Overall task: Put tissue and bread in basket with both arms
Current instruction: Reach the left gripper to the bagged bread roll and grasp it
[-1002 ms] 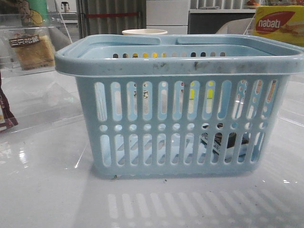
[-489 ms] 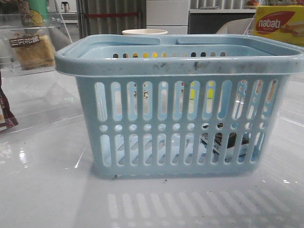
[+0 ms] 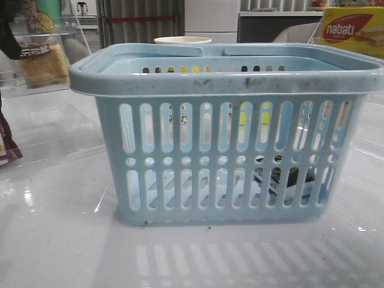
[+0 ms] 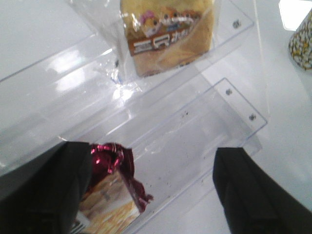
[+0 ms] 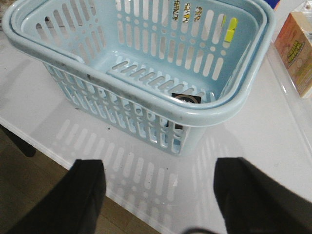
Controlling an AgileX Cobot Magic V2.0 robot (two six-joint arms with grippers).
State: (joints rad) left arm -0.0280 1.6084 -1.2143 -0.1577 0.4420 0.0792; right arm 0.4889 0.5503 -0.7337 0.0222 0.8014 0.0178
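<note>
The light-blue basket (image 3: 228,81) fills the middle of the front view. The black and white tissue pack (image 3: 282,180) lies on its floor at the right and also shows in the right wrist view (image 5: 186,98). The bread (image 3: 42,60), in its clear bag, sits on the upper tier of a clear acrylic shelf at the far left. My left gripper (image 4: 151,195) is open and empty above that shelf, with the bread (image 4: 165,34) ahead of it. My right gripper (image 5: 161,200) is open and empty over the table's front edge, short of the basket (image 5: 146,105).
A dark red packet (image 4: 114,190) lies on the shelf's lower tier beside my left finger. A yellow-red nabati box (image 3: 351,30) stands at the back right. A cup (image 3: 183,41) stands behind the basket. A patterned cup (image 4: 302,39) is near the shelf.
A dark part of my left arm has come into the front view's top left corner, next to the bread. The basket and tissue have not moved.
</note>
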